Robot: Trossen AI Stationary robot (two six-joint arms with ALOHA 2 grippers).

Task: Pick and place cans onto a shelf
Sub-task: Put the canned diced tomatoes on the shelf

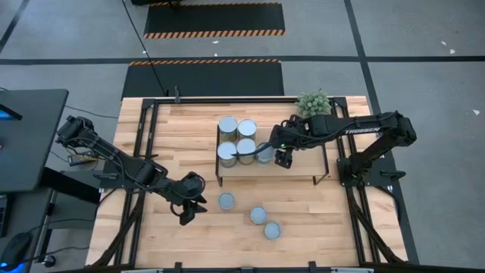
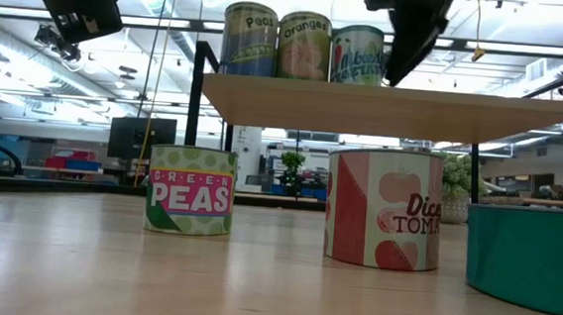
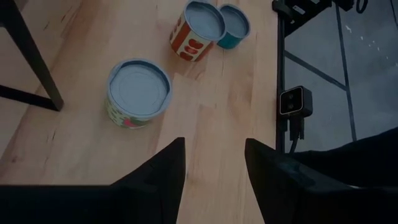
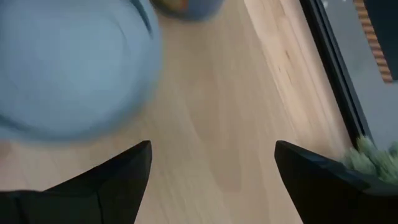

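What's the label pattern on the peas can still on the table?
Green polka dots with a pink band reading "GREEN PEAS", on the peas can; clearest in the low view.

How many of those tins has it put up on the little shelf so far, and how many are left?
Five cans stand on the shelf; the right pincer is open beside the fifth, holding nothing. Three more wait on the table: the peas can, the tomato can and a teal one. The left pincer hangs open near the peas can, likely next.

Bright, even overhead light — ceiling strips [image 2: 300,42] glare in the low view; nearest can [image 4: 68,68] blurred.
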